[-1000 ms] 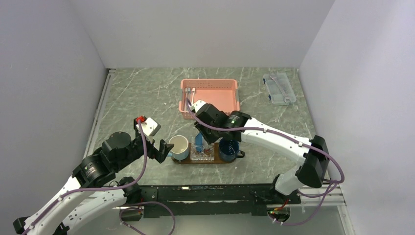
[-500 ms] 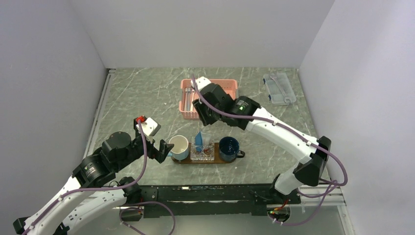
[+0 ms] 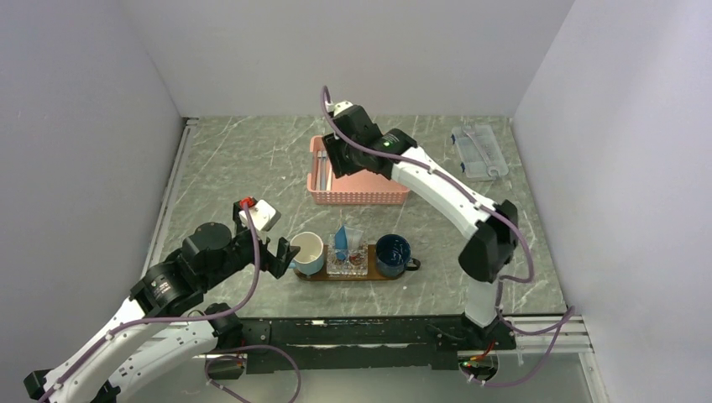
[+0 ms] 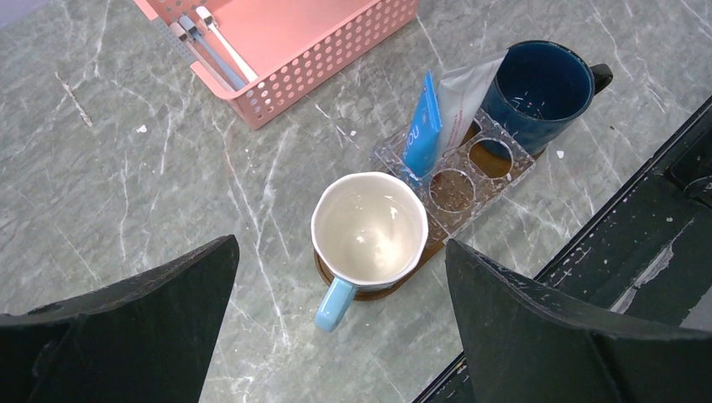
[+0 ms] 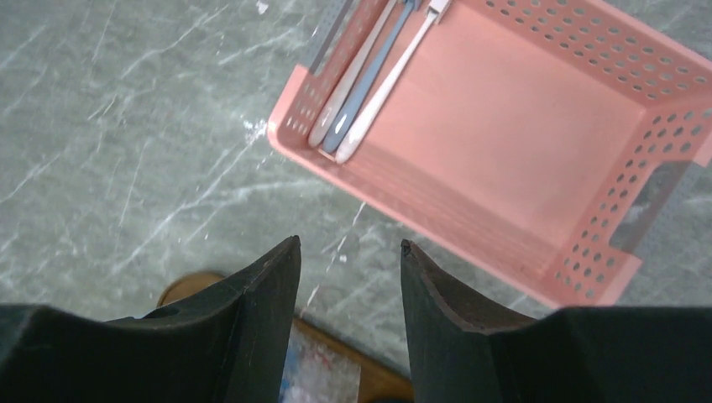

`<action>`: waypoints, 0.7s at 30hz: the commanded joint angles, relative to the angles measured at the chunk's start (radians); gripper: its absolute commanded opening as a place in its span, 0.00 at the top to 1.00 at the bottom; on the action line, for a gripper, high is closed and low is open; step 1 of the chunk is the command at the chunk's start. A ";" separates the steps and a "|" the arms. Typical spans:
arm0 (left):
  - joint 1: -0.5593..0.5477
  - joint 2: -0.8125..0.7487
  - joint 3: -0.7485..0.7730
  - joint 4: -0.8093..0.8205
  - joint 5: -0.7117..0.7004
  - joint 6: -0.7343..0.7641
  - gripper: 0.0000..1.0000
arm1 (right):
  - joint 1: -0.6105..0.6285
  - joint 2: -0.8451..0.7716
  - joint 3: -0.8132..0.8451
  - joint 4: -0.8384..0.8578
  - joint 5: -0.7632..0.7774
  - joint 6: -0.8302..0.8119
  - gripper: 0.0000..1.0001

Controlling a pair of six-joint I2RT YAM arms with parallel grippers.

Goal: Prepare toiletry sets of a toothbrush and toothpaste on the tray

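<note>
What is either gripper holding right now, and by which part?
Nothing is held. The left gripper is open and empty, facing the white mug. The right gripper is open and empty, near a corner of the pink basket.

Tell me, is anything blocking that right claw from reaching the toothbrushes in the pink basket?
Nothing visible does. The right gripper hangs open near the pink basket, and the toothbrushes lie uncovered on its floor. They do lie close against one of its walls, which might crowd a finger.
</note>
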 commanded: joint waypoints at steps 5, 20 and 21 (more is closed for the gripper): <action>0.010 0.006 -0.006 0.042 -0.009 0.009 0.01 | -0.065 0.222 0.203 0.055 -0.030 0.051 0.46; 0.014 -0.026 -0.019 0.048 -0.082 -0.008 0.01 | -0.081 0.540 0.418 0.100 0.034 0.120 0.44; 0.014 -0.031 -0.021 0.050 -0.085 -0.008 0.01 | -0.082 0.554 0.426 0.102 0.039 0.123 0.43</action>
